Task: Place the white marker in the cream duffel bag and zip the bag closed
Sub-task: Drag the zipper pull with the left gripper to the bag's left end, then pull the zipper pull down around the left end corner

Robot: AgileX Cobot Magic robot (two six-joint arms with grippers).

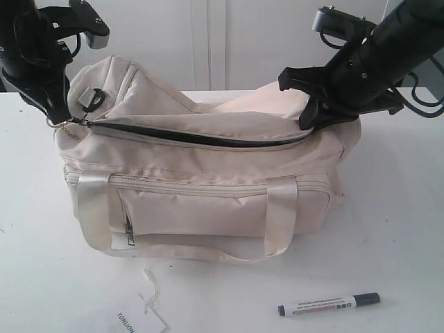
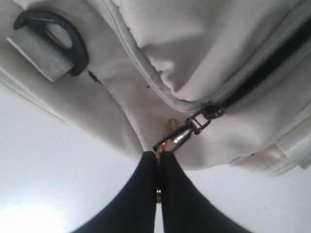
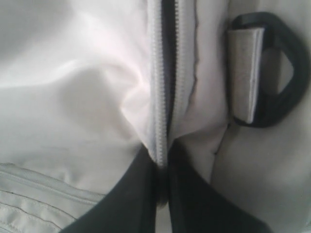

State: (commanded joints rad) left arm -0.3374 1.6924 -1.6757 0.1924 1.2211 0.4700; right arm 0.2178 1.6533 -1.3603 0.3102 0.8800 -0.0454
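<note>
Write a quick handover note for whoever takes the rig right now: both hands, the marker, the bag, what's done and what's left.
Hands: the left hand is shut on the zipper pull at one end of the cream duffel bag. The right hand is shut on bag fabric at the other end of the top zip.
Things: the white marker lies on the table in front of the bag, not held.
Done: the top zip stands open, with a dark gap along it.
Left: free a hand, pick up the marker, drop it inside, then zip the bag closed.
</note>
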